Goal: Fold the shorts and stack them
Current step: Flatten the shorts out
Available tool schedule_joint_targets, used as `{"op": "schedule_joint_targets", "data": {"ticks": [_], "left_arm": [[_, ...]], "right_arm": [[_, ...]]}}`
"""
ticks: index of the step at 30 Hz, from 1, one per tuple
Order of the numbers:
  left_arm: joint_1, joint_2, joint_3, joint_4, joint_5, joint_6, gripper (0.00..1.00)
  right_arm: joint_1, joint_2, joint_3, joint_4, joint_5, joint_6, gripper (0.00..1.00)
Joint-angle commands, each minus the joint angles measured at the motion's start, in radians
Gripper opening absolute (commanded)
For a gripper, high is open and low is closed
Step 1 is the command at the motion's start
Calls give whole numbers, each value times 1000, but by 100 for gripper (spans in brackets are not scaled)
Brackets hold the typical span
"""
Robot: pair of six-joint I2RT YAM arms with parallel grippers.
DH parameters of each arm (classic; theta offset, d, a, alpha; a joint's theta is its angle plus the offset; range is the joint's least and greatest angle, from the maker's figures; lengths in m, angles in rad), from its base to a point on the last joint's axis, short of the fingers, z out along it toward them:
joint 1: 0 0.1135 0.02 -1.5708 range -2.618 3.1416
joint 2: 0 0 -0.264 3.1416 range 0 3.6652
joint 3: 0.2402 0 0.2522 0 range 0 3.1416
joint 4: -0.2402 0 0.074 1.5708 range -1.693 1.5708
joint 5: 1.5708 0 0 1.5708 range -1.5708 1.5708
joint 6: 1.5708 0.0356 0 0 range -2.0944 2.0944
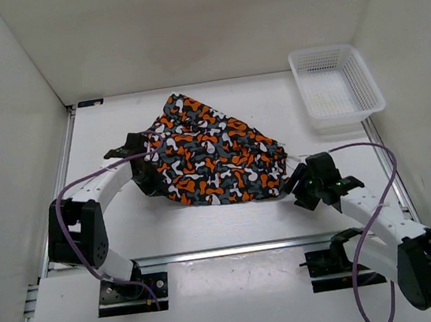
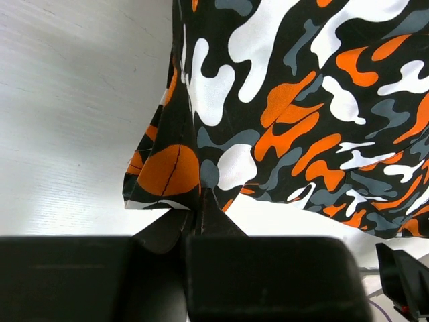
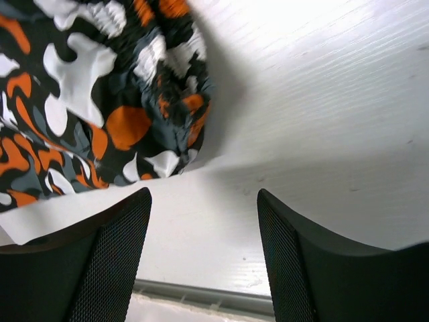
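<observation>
We find the shorts point(image 1: 211, 154) lying around the middle of the table point(image 1: 209, 229), running from the back centre down toward the right front, rumpled and bunched at the back end. We see no neat fold yet, so we judge the task to be at an early stage.

The left gripper point(image 2: 196, 215) sits at the left edge of the shorts, its fingers pressed together on a corner of the fabric, as the left wrist view shows.

The right gripper point(image 3: 204, 201) stands open just beside the right front corner of the shorts. Nothing lies between its fingers, and bare table shows in the gap.

A white basket point(image 1: 341, 122) sits in the back right corner, well apart from the shorts.

As we read it, what remains is flattening the fabric, folding it over, squaring it up and setting it in its stacking place.
</observation>
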Motion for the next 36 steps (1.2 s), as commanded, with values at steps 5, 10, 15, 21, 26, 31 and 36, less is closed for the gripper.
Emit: {"op": "schedule_joint_targets", "data": {"ticks": [5,10,15,21,26,31,36], "left_arm": [[-21,-49,0,-11,-16,-3,10],[-30,-67,0,-11,-16,-12,10],[-30,-101,0,-50,-34,-13,10],[2,-158,237,-203,-92,-2,10],[25,-135,722,-402,-154,21,10],[51,-221,1097,-441,-154,10,10],[71,-411,1189,-349,-227,10,10]], "right_arm": [[-41,97,0,150,17,-18,66],[-51,226,49,236,41,-37,51],[-51,282,117,240,57,-55,0],[-51,154,363,-102,133,-168,0],[-51,125,798,-357,68,-352,0],[-41,70,1169,-599,-15,-466,0],[-41,13,1402,-692,-151,-604,0]]}}
